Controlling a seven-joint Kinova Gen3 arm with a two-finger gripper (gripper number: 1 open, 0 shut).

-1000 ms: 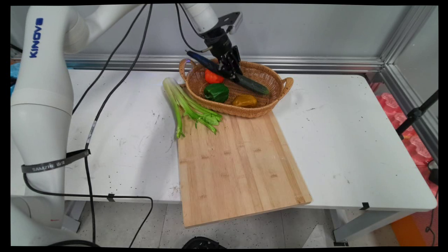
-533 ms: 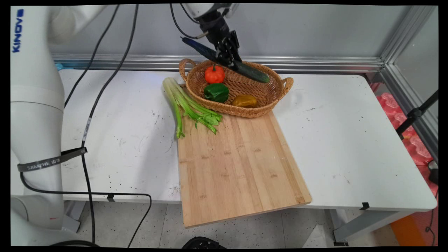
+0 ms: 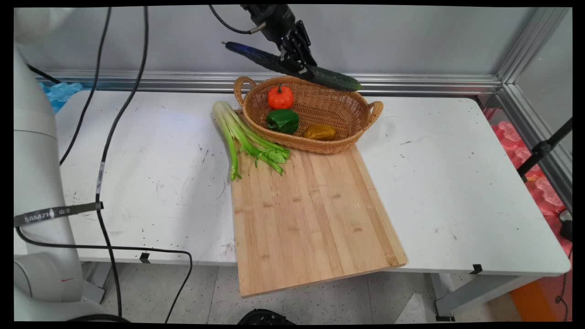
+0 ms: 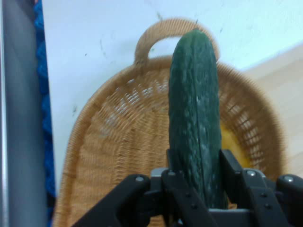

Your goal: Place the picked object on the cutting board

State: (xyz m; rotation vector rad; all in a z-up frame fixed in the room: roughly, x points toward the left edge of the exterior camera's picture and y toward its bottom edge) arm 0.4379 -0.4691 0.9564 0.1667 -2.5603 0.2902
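Observation:
My gripper (image 3: 296, 64) is shut on a long dark green cucumber (image 3: 329, 77), held in the air above the back rim of a wicker basket (image 3: 320, 146). The cucumber slopes down to the right. In the hand view the cucumber (image 4: 195, 109) rises between my fingers (image 4: 232, 170) over the basket (image 4: 113, 156). Inside the basket lie a small orange pumpkin (image 3: 279, 97), a green pepper (image 3: 282, 120) and a yellow-brown pepper (image 3: 319, 132).
A bunch of celery (image 3: 242, 137) lies left of the basket, its leafy end on a large wooden cutting board (image 3: 311, 214) that overhangs the table's (image 3: 457, 183) near edge. Black cables (image 3: 103, 151) hang at the left. A metal rail (image 3: 411, 84) runs along the back.
My gripper has risen with the cucumber, lifting it from inside the basket to above its back rim. The pumpkin, partly hidden before, now shows whole.

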